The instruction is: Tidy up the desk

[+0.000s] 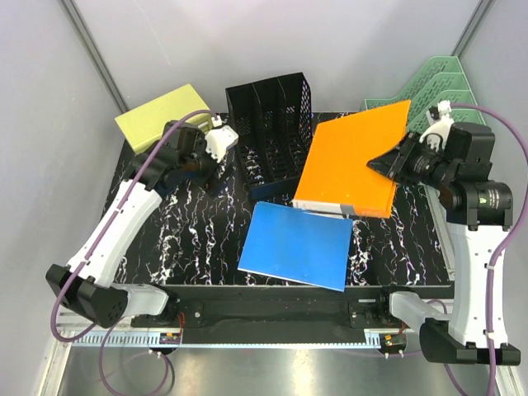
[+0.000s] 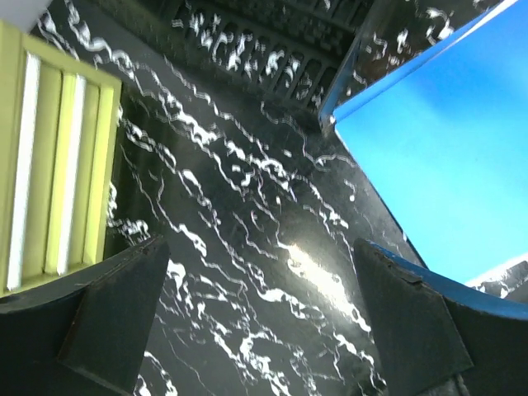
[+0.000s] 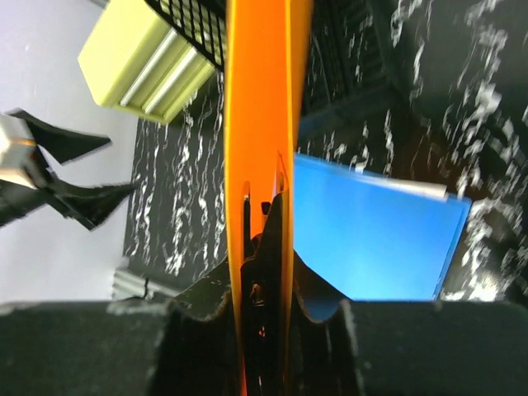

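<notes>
Under both arms, bench (image 1: 198, 223): lying flat, black with white veins, carrying nearly everything in view.
Right tool (image 1: 388, 162): clamping on the right edge of the orange folder (image 1: 351, 165), one finger pressing each face; the wrist view is looking straight down the folder's thin edge.
Orange folder: held up in the air right of centre toward the back, its left edge just beside the holder (image 1: 272, 124), its near edge overlapping the far right corner of the blue folder (image 1: 297, 245).
Blue folder: lying flat at the middle of the bench, slightly skewed, near the front edge.
Left tool (image 2: 264, 330): hanging over bare bench at the back left, fingers standing well apart and gripping nothing.
Left tool's surroundings: the yellow box (image 2: 58, 165) showing to its left, the blue folder's corner showing to its right, the holder's mesh running along the top of the wrist view.
Yellow box: sitting at the back left corner, against the walls.
Holder: standing upright at the back centre, black mesh, slots facing up.
Trays (image 1: 437, 87): stacking green in the back right corner, behind the right arm.
</notes>
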Controlling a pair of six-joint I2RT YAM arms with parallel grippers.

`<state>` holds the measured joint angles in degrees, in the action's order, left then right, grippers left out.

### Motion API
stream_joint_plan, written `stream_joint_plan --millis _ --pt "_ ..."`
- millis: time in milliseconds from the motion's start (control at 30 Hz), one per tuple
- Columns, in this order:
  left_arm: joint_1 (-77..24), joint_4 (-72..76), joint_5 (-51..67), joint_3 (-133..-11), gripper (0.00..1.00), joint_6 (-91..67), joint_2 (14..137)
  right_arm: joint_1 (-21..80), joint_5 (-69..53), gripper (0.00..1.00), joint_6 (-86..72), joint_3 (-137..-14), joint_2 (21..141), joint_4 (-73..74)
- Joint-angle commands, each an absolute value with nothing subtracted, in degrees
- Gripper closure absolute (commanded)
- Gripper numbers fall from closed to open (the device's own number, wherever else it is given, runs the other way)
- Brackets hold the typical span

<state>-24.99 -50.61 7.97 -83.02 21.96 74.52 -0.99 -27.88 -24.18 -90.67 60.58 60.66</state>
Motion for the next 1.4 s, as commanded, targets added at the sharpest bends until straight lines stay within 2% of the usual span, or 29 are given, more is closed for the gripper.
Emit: stream_joint_plan --millis 0,267,433,600,667,1133,1233,1367 --pt "-23.12 -52.91 11.42 -79.19 0.01 20.13 76.55 -0.35 -24.1 1.0 -20.05 -96.14 63.71 52.39" --pt "-22.59 -51.42 12.83 -77.26 0.01 18.46 77.78 11.23 -7.42 1.0 -10.03 -102.99 72.41 42.19" --pt "-22.41 -51.33 11.6 -76.12 0.01 18.63 77.35 25.03 6.22 1.0 -0.27 -119.24 86.81 48.05" --pt "-22.15 -50.98 10.64 -74.71 0.01 19.07 76.55 29.61 17.12 1.0 6.05 -138.99 100.88 57.03" --pt "-22.06 -50.89 10.55 -74.27 0.01 19.16 76.2 30.41 20.46 1.0 7.29 -142.02 103.0 58.54" --pt "-21.53 -49.57 10.99 -72.6 0.01 19.16 76.82 30.67 25.57 1.0 8.97 -137.82 100.2 56.51" --pt "-21.53 -49.31 10.72 -71.9 0.01 19.25 76.64 30.67 25.93 1.0 8.0 -134.92 98.01 56.51" --pt "-21.53 -49.04 10.81 -71.37 0.01 19.42 76.73 30.67 25.31 1.0 6.6 -125.19 91.16 53.71"
